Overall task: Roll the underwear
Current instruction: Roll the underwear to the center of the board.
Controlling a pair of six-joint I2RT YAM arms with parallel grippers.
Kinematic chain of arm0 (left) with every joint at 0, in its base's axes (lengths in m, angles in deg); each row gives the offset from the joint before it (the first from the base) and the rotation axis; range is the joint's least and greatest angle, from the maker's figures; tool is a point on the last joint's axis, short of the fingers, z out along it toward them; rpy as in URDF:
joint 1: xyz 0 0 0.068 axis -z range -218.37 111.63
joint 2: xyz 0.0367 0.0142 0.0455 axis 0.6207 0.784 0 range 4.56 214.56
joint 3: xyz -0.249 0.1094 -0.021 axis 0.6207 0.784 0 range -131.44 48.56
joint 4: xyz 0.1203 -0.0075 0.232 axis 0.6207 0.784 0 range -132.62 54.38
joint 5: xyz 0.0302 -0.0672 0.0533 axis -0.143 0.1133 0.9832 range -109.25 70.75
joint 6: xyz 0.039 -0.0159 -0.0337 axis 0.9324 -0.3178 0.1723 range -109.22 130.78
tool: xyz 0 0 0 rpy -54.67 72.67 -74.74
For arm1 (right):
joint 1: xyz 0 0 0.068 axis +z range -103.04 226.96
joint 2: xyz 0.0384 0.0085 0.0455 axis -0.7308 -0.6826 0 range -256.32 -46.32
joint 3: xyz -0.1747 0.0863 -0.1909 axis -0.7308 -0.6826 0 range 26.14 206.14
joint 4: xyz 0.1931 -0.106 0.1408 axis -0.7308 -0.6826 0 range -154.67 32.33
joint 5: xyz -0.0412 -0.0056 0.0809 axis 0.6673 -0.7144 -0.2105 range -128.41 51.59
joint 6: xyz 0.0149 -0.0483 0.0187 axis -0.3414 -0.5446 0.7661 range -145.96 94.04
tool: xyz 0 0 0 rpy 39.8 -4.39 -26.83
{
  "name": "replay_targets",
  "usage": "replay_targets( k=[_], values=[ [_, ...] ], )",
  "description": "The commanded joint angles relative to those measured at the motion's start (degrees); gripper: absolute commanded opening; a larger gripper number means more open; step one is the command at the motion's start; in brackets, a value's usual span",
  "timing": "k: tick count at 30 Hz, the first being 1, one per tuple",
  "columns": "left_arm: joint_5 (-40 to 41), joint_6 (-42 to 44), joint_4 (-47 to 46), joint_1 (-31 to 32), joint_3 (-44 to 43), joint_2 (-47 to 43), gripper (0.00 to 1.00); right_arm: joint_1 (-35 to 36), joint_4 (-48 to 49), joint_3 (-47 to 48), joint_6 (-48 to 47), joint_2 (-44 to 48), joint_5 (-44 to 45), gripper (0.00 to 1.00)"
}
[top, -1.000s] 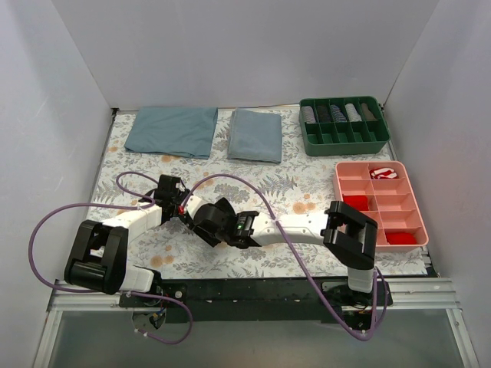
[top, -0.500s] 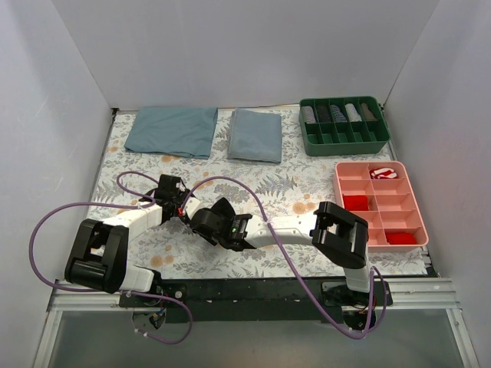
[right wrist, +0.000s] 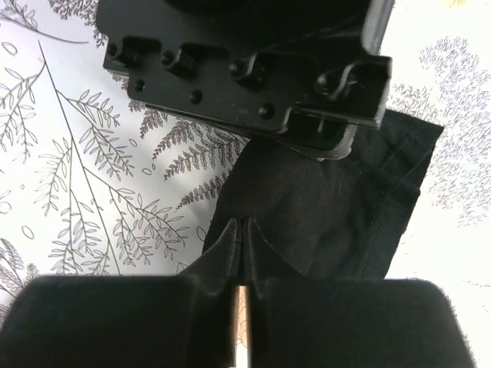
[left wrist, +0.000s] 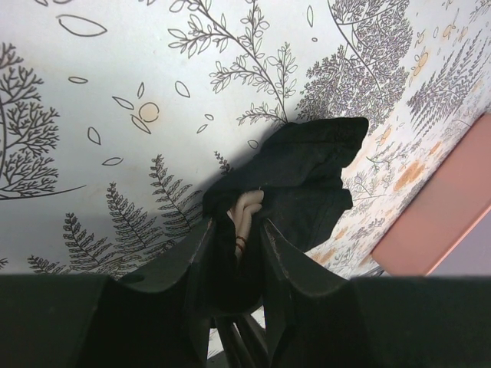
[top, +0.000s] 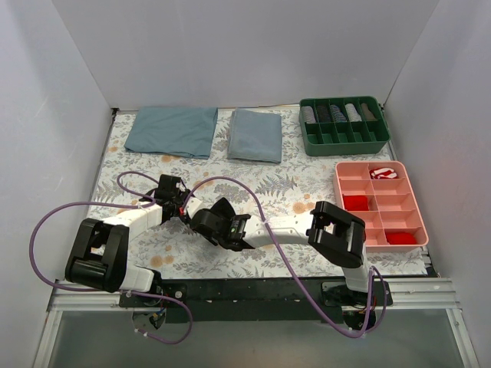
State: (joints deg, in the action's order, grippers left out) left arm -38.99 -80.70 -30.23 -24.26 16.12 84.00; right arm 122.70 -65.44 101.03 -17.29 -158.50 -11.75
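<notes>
Right, my left end effector (left wrist: 236,230) pinches the bunched black fabric boxer briefs (left wrist: 307,169), tan waistband (left wrist: 247,208) between its jaws. My right end effector (right wrist: 242,230), squeezed fully closed, meets the cloth's near edge on the floral surface (right wrist: 77,153); the bundle stretches ahead toward the left one.

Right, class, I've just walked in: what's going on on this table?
Two robot arms are working on a black pair of underwear that lies bunched on the floral table. The left hand grips one bunched end, with the tan waistband showing inside its grip. The right hand is shut with its tips at the fabric's edge. Whether it has caught any cloth cannot be told. The underwear is not yet a neat roll.
</notes>
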Motion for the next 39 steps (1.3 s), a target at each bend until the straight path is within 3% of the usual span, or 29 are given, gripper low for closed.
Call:
replay_targets(
  k=[1, 3, 6, 25, 28, 31, 35, 37, 39],
  values=[
    [1.55, 0.87, 1.68, 0.13, -0.43, 0.98, 0.0, -0.51, -1.81, 0.96, 1.35, 0.12, 0.5, 0.25],
    [1.55, 0.87, 1.59, 0.13, -0.34, 1.07, 0.0, -0.51, -0.76, 0.26, 1.09, 1.87, 1.12, 0.54],
    [1.64, 0.69, 1.77, 0.22, -0.34, 1.07, 0.0, -0.42, 0.03, -0.01, 0.83, 3.46, 2.26, 0.63],
    [0.85, 1.04, 2.03, 0.22, -1.48, 1.42, 0.0, 0.81, 5.83, -4.49, -1.02, 0.12, 13.33, 0.65],
    [0.94, 1.22, 2.12, 0.13, -1.48, 1.51, 0.0, 1.07, 6.8, -4.49, -1.63, 0.47, 14.39, 0.63],
    [0.85, 1.3, 2.12, 0.13, -1.48, 1.77, 0.0, 1.25, 6.45, -3.97, -1.72, 0.47, 14.74, 0.54],
    [0.85, 1.57, 2.03, 0.13, -1.39, 1.68, 0.0, 1.33, 6.45, -3.61, -2.16, 0.65, 12.99, 0.22],
    [0.85, 1.74, 2.12, 0.13, -1.39, 1.6, 0.0, 1.33, 5.4, -3.18, -1.82, 0.91, 12.03, 0.13],
    [1.11, 1.92, 2.38, 0.22, -1.57, 1.6, 0.0, 1.25, 5.4, -3.35, -1.72, 1.17, 11.05, 0.1]
  ],
)
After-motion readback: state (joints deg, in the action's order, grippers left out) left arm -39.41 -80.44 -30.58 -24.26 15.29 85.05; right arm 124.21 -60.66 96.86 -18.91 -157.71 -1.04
